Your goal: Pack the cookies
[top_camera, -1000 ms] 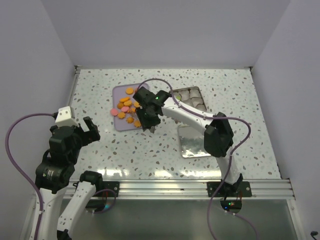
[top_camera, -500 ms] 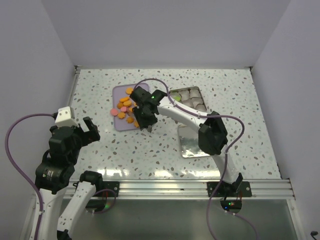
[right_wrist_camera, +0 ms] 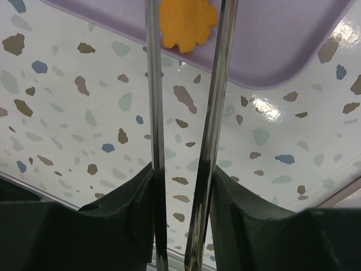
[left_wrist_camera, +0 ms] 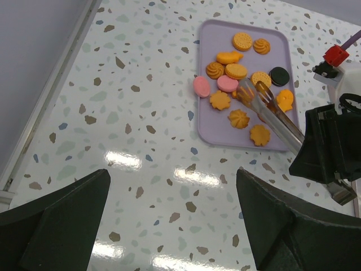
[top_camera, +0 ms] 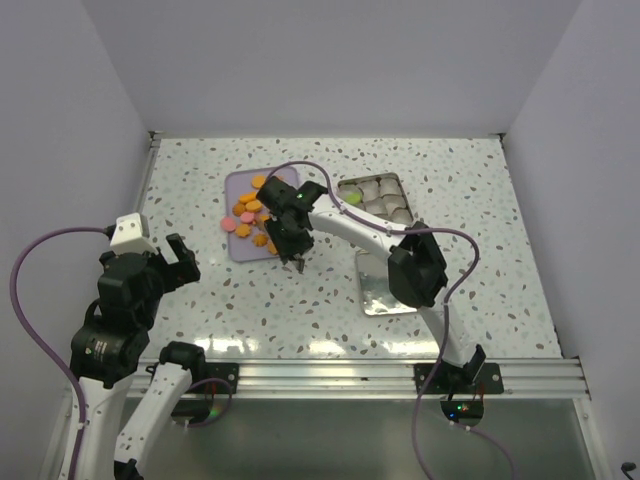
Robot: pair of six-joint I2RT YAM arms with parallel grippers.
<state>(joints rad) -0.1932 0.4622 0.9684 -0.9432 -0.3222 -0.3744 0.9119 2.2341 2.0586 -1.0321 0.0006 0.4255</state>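
Lying on tray: the cookies [left_wrist_camera: 236, 71], flat discs, swirls and scalloped flowers, mostly orange, two pink, one black, clustered on the smooth, round-cornered lilac tray [left_wrist_camera: 214, 129].
Right gripper [right_wrist_camera: 181, 197]: clenched on shiny metal tongs [left_wrist_camera: 273, 118], whose tips seem to straddle an orange cookie.
Left gripper [left_wrist_camera: 172, 172]: released, spread wide, holding nothing, above the speckled table [left_wrist_camera: 113, 101].
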